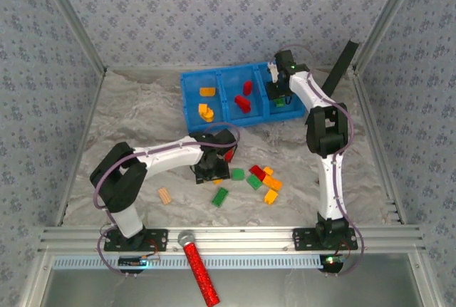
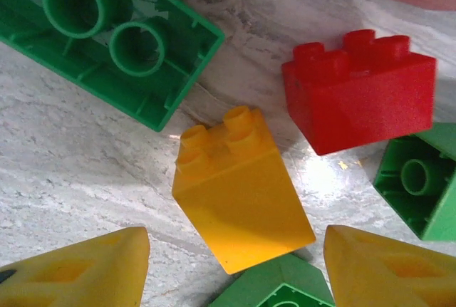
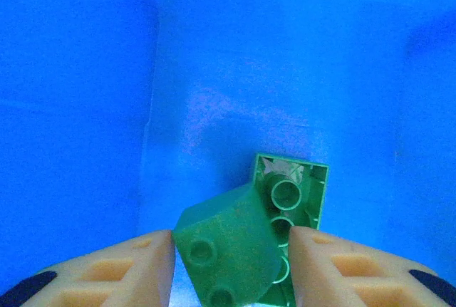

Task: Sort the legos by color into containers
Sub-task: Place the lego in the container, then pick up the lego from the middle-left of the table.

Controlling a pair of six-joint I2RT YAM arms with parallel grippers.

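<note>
Color decides placement: right end effector [image 3: 229, 246], grip unclear, brackets green lego [image 3: 235, 225] in tray's [image 1: 189, 107] right compartment; left end effector [image 2: 235, 239], open, straddles yellow lego [image 2: 239, 193].

White-shelled left arm [image 1: 167, 156] and right arm [image 1: 329, 179], black joints, looping purplish cables; yellow-orange end effector fingers [image 3: 107, 271], black only away from the tips.

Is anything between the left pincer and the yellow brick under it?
Nothing visible covers the yellow brick; it lies bare in front of the open left pincer. A small green brick crowds its edge nearest the pincer, and a red brick sits close beside it.
</note>
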